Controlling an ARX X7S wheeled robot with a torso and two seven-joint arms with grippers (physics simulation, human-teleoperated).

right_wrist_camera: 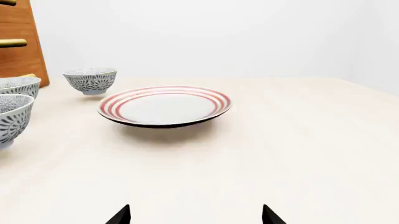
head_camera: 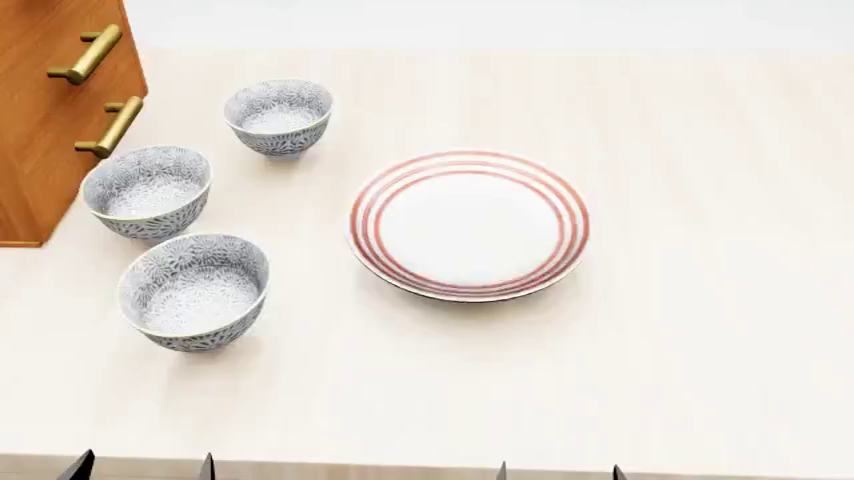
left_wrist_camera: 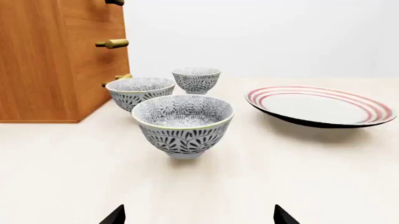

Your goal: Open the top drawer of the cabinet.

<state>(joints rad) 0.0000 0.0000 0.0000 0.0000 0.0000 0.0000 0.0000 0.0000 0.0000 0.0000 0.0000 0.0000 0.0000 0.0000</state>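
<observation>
The cabinet (head_camera: 47, 120) stands at the far left of the table (head_camera: 694, 330), and its drawer fronts face toward the three patterned bowls. The top drawer (head_camera: 54, 35) looks fully closed; its brass handle (head_camera: 86, 54) sits above the identical handles of the lower drawers (head_camera: 110, 127).

The left gripper (head_camera: 140, 466) and the right gripper (head_camera: 558, 470) wait at the near edge of the table, well apart from the cabinet. On both grippers the fingertips stand wide apart and nothing is between them, so both are released.

The nearest bowl (head_camera: 195, 290) and the middle bowl (head_camera: 147, 190) lie between the left gripper and the handles, and the far bowl (head_camera: 279, 116) is also near the drawer fronts. Probably the left arm must therefore approach from above the bowls. The striped plate (head_camera: 469, 224) rests in the middle of the table, away from this path.
</observation>
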